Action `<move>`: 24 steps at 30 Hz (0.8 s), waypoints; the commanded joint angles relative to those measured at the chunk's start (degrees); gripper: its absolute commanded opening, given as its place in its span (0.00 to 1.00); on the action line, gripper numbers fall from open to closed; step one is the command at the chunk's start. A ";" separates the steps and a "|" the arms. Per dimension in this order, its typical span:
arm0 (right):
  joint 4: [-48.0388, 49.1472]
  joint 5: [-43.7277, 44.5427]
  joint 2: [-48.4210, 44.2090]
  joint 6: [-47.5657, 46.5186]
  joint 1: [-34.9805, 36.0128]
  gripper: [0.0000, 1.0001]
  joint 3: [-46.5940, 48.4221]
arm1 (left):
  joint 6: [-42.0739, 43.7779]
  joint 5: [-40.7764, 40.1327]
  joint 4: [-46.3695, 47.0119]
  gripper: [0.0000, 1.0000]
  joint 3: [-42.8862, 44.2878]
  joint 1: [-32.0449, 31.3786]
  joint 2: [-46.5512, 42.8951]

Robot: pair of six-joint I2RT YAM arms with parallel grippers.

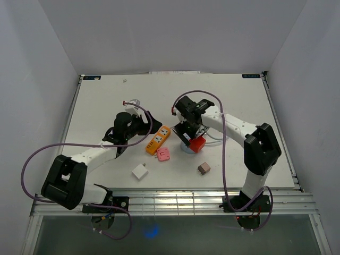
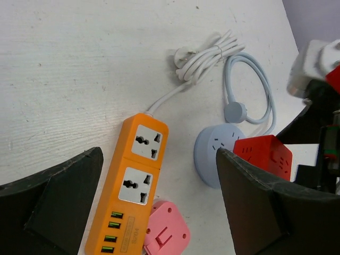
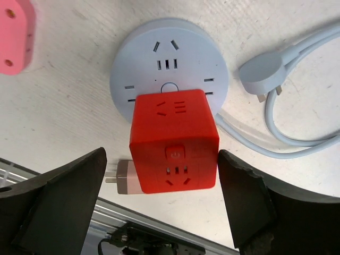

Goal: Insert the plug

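Hides near half of the round socket (image 3: 149, 58) beneath the red cube (image 3: 174, 141) (prongs unseen). Buries most of a beige adapter (image 3: 121, 180), possibly a plug, behind it. Crops orange strip (image 2: 127, 196) at bottom edge.

White tube links and black joints make up the left arm (image 1: 90, 155) and right arm (image 1: 234, 125), each looped by a purple cable (image 1: 223, 159) from black bases (image 1: 106, 204) at six o'clock, ending in black wedge fingers (image 2: 53, 207).

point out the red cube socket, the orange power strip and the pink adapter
red cube socket (image 3: 174, 133), right wrist view, middle of its red body
orange power strip (image 2: 139, 169), left wrist view, body between its two big sockets
pink adapter (image 2: 169, 234), left wrist view, middle of its pink face
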 commanded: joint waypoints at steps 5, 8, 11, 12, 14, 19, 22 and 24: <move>10.68 -2.10 -14.31 3.08 0.24 0.89 -7.80 | 2.48 0.86 0.38 0.98 -0.51 -0.55 -2.92; 15.35 -5.43 -19.15 3.43 0.24 0.90 -13.51 | 2.13 0.95 0.38 0.98 -0.51 -0.64 -2.92; 21.50 -10.44 -22.58 3.08 0.24 0.89 -17.57 | 0.91 0.78 -0.93 0.98 0.10 -0.64 -3.18; 22.91 -11.07 -23.21 3.08 0.33 0.90 -19.50 | 0.12 0.34 -3.73 0.98 0.54 -0.73 -3.79; 25.81 -13.43 -24.61 2.29 0.24 0.89 -20.92 | -2.17 -0.71 -5.94 0.98 0.72 -1.34 -5.20; 31.79 -15.64 -26.64 -1.14 0.24 0.89 -24.96 | -3.67 -2.64 -14.03 0.98 1.95 -5.38 -10.03; 33.99 -15.73 -26.29 -1.05 0.24 0.91 -25.06 | -4.72 -1.34 -17.01 0.98 3.27 -7.49 -9.96; 34.70 -14.51 -26.29 -0.26 0.24 0.93 -24.44 | -5.86 1.30 -17.03 0.97 3.44 -8.89 -9.43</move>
